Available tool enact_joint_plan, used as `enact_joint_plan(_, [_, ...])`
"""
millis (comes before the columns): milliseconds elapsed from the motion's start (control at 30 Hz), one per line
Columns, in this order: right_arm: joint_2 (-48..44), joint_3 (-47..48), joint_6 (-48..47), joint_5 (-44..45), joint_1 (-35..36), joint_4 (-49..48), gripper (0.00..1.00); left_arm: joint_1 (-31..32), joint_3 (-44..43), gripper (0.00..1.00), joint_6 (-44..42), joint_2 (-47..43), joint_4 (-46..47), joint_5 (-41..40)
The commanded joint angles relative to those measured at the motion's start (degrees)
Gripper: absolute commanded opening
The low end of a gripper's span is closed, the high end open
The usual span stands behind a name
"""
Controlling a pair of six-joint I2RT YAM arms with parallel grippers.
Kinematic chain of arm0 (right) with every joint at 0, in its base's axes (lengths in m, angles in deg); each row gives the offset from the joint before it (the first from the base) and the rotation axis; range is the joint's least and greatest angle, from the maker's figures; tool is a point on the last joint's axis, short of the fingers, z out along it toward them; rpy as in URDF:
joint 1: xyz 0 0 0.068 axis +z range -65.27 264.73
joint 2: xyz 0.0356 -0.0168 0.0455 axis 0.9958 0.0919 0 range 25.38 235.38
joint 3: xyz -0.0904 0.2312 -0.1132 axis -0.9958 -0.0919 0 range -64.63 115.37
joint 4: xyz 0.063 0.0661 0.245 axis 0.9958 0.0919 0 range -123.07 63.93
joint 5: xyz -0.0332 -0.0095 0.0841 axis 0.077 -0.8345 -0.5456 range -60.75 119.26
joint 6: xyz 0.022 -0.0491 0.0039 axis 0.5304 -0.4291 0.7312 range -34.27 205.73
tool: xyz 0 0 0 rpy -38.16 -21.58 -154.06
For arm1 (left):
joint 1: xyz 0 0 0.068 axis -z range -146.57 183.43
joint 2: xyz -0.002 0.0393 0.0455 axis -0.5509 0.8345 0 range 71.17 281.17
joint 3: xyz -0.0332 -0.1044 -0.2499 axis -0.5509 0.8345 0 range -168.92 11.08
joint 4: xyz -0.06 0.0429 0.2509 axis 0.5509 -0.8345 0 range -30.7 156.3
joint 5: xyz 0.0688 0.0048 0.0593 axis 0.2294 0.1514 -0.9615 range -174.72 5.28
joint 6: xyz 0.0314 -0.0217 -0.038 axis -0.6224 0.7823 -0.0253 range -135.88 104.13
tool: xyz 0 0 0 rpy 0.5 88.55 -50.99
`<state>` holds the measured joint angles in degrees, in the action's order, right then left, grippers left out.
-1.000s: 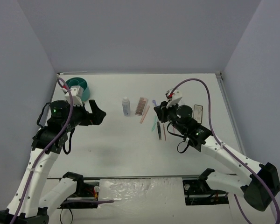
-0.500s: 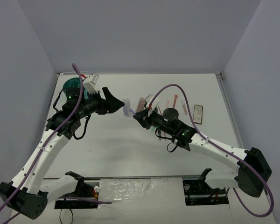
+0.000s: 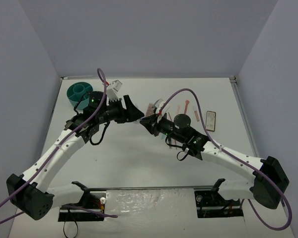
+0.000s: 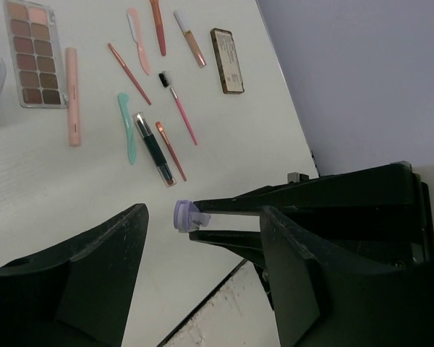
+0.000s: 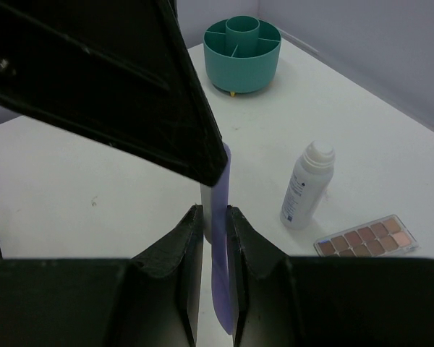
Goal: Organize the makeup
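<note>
My right gripper (image 3: 147, 122) (image 5: 215, 217) is shut on a thin purple stick (image 5: 220, 253) and holds it above the table. My left gripper (image 3: 138, 116) (image 4: 202, 215) is open, its jaws on either side of the stick's tip (image 4: 184, 215) without touching it. One of its fingers (image 5: 130, 79) fills the upper left of the right wrist view. On the table lie the white bottle (image 5: 307, 184), the pinkish-brown palette (image 4: 35, 54) (image 5: 365, 237), the dark-framed compact (image 4: 227, 50) (image 3: 211, 120), and pink (image 4: 73, 94), teal (image 4: 126, 126) and black (image 4: 155, 148) sticks.
The round teal divided tub (image 3: 79, 92) (image 5: 242, 54) stands at the far left of the table. More thin brushes (image 4: 179, 105) lie near the compact. The two arms meet over the table's middle.
My left arm has swung right from the tub to the table's middle. My right arm has moved left with the purple stick. The two grippers now meet tip to tip.
</note>
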<state>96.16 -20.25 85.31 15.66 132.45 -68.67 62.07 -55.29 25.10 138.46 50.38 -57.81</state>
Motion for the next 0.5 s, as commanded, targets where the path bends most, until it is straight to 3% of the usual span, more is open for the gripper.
enact_joint_plan(0, [-0.7,2.9,0.1,-1.3,0.5,-6.4,0.0,1.1,-1.9,0.59,0.8,1.1,4.9,-0.1])
enact_joint_plan(233, [-0.7,2.7,0.3,-1.3,0.7,-6.9,0.0,1.8,-1.4,0.46,0.6,2.7,5.6,-0.1])
enact_joint_plan(467, [-0.6,1.9,0.4,-1.4,0.6,-8.0,0.0,1.8,-0.1,0.2,0.1,1.1,8.2,-0.1])
